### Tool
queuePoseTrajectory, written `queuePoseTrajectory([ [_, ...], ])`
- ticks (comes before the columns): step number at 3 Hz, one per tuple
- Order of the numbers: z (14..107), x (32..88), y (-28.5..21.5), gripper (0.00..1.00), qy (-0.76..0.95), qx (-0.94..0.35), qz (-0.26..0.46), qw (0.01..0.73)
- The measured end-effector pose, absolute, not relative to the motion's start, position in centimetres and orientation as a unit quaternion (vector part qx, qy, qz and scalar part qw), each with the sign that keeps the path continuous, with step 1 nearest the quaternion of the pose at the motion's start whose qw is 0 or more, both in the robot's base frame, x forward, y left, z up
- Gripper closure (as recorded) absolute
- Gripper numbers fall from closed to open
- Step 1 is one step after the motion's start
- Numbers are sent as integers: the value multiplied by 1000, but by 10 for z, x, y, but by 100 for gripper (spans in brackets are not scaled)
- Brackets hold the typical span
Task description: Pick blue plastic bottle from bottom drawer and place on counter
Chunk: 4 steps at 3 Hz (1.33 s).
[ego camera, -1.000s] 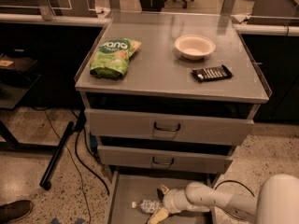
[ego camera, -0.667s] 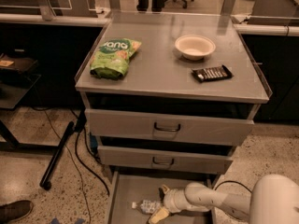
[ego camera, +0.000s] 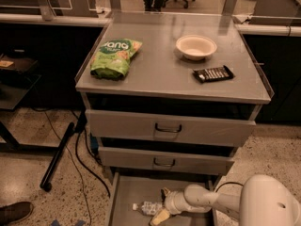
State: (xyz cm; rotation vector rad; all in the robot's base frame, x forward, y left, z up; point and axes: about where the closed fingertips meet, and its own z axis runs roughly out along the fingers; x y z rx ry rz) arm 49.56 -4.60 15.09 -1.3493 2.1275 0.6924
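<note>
While the bottom drawer (ego camera: pixel 127 192) is seen pulled out at the foot of the cabinet, the blue plastic bottle (ego camera: pixel 148 207) is found lying on its side on that drawer's grey floor, near the middle, with its capped end turned toward the drawer's left wall. The gripper (ego camera: pixel 162 205) is held low inside the drawer, at the bottle's right end, and is carried by a white arm (ego camera: pixel 211 199) that is brought in over the drawer's right side. Its fingers (ego camera: pixel 160 216) are spread apart, one toward the drawer's back and one toward its front, and the bottle's end is seen between them; whether it is touched by them cannot be told.

Above the bottom drawer, two drawers with dark loop handles (ego camera: pixel 169 128) are kept closed, and the counter (ego camera: pixel 160 79) is set over them. On it, a green snack bag (ego camera: pixel 114 58) is laid above the drawer's left side, while a white bowl (ego camera: pixel 196 46) and a dark flat packet (ego camera: pixel 213 74) are placed above its right side.
</note>
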Motion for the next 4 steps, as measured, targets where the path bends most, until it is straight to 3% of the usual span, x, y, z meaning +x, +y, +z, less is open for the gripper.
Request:
queuePoseTrajectory([
  [1, 131, 492, -42, 0, 786, -502, 262, 247],
  [4, 130, 492, -42, 66, 787, -502, 262, 247],
])
